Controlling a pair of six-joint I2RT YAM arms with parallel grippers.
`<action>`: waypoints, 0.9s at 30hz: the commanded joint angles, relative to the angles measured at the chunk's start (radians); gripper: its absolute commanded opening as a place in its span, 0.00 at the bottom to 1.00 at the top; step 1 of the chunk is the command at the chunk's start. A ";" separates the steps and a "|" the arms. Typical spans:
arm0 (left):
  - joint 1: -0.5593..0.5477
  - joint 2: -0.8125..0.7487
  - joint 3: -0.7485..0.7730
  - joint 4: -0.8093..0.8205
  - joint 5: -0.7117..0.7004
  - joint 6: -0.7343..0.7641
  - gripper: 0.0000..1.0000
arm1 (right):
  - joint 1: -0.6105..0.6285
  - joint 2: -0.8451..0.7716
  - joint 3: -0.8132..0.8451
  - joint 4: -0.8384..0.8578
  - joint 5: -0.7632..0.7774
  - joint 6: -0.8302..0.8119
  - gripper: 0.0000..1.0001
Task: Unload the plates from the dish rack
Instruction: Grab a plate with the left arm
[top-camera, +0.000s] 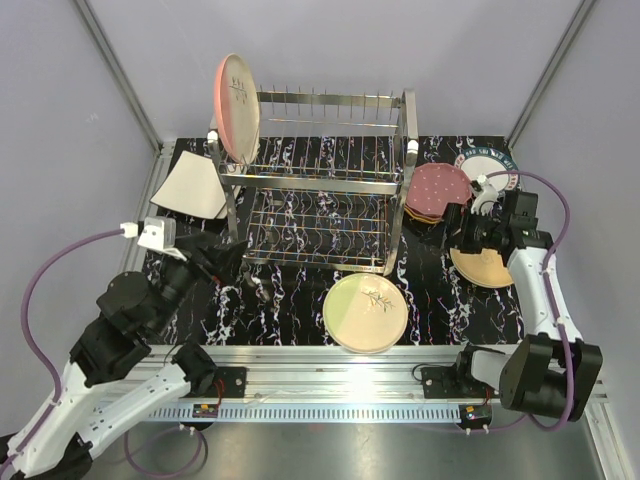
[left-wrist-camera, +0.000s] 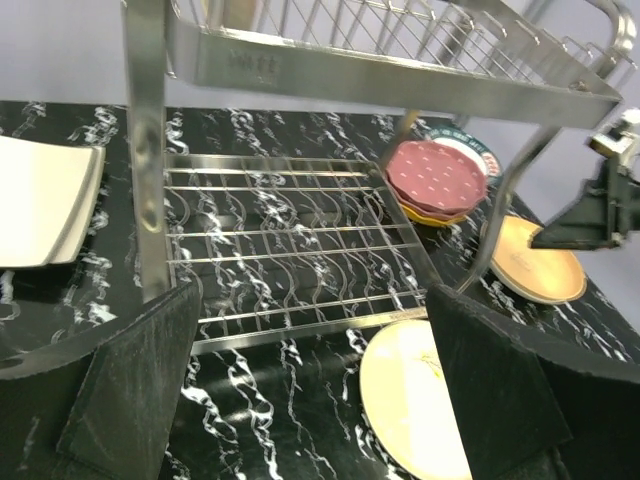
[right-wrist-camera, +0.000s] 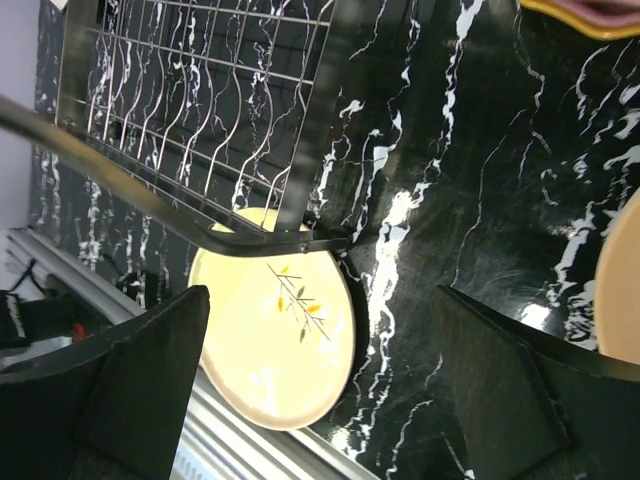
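Pointing at dish rack (left-wrist-camera: 380, 72), left fingers (left-wrist-camera: 140, 390) spread

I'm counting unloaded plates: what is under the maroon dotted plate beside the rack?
Beneath the maroon dotted plate, an orange plate shows only its rim. Another maroon plate's rim shows between the two; anything else in that stack is covered, so the number of plates cannot be told.

The black, white-veined surface (top-camera: 440, 300) is enclosed by pale grey walls (top-camera: 400, 50). An aluminium rail (top-camera: 330, 368) is fixed along its near edge.
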 joint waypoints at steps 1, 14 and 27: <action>-0.003 0.077 0.103 -0.044 -0.095 0.049 0.99 | -0.004 -0.090 0.005 0.008 0.032 -0.109 1.00; -0.001 0.345 0.372 -0.124 -0.230 0.140 0.99 | -0.004 -0.167 0.069 0.011 -0.195 -0.245 1.00; 0.031 0.471 0.464 -0.064 -0.236 0.186 0.98 | -0.004 -0.271 0.026 -0.050 -0.146 -0.366 1.00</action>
